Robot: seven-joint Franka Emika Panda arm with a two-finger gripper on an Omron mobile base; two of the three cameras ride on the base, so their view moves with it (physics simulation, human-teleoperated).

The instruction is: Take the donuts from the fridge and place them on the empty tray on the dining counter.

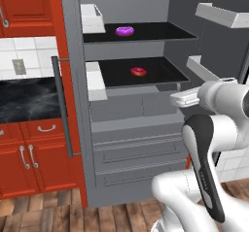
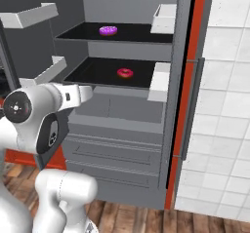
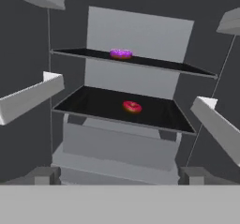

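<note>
The grey fridge (image 1: pixel 131 143) stands open in front of me. On its upper black shelf lies the purple-frosted donut (image 1: pixel 124 31) (image 2: pixel 108 30) (image 3: pixel 121 54). One shelf lower, near the middle, rests the red-pink donut (image 1: pixel 138 71) (image 2: pixel 125 73) (image 3: pixel 132 107). My gripper (image 1: pixel 176 99) (image 2: pixel 91 91) (image 3: pixel 119 176) hangs outside the fridge, in front of the lower shelf and a little below it, well short of both donuts. Its fingertips (image 3: pixel 44 175) stand far apart and hold nothing, so it is open. The tray and the dining counter are out of view.
White door bins (image 1: pixel 221 13) (image 2: pixel 31 13) jut out on both open doors, flanking the hand. Grey drawers (image 1: pixel 138 153) sit under the shelves. Red cabinets (image 1: pixel 24 163) and a black marble strip (image 1: pixel 26 97) lie left; a white tiled wall (image 2: pixel 227 105) lies right.
</note>
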